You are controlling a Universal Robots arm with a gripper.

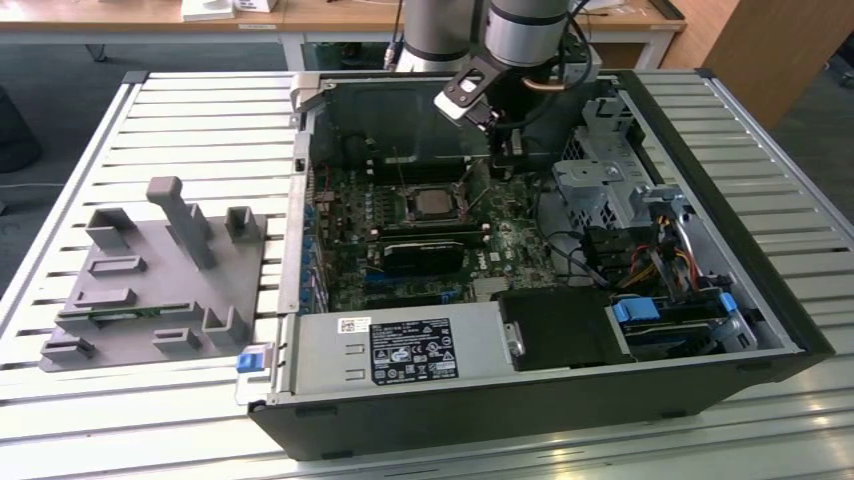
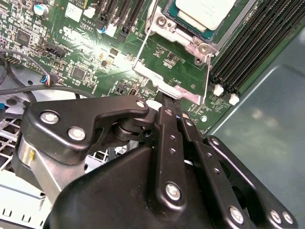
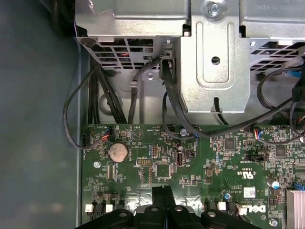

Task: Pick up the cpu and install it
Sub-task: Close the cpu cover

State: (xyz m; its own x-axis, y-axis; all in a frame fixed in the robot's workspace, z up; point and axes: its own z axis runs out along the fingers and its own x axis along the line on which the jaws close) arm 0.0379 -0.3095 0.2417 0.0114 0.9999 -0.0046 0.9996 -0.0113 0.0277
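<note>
At the exterior view's left, a grey tray [image 1: 147,290] with upright fixtures lies on the slatted surface [image 1: 200,110], just beside the open computer case [image 1: 534,410]. Inside the case, near the middle of the green motherboard [image 1: 497,240], the cpu [image 1: 430,203] [image 2: 205,12] sits in its socket with its silvery top facing up and a metal frame around its pale rim. Just right of it and a little farther back, the end effector [image 1: 505,168] [image 2: 164,98] [image 3: 162,190] hangs low over the board. In both wrist views its fingers are pressed together with nothing between them. The tips seem to meet the edge of the socket's raised metal load plate [image 2: 183,91], though contact is hard to confirm. Farther right stands a metal drive cage [image 1: 594,185].
</note>
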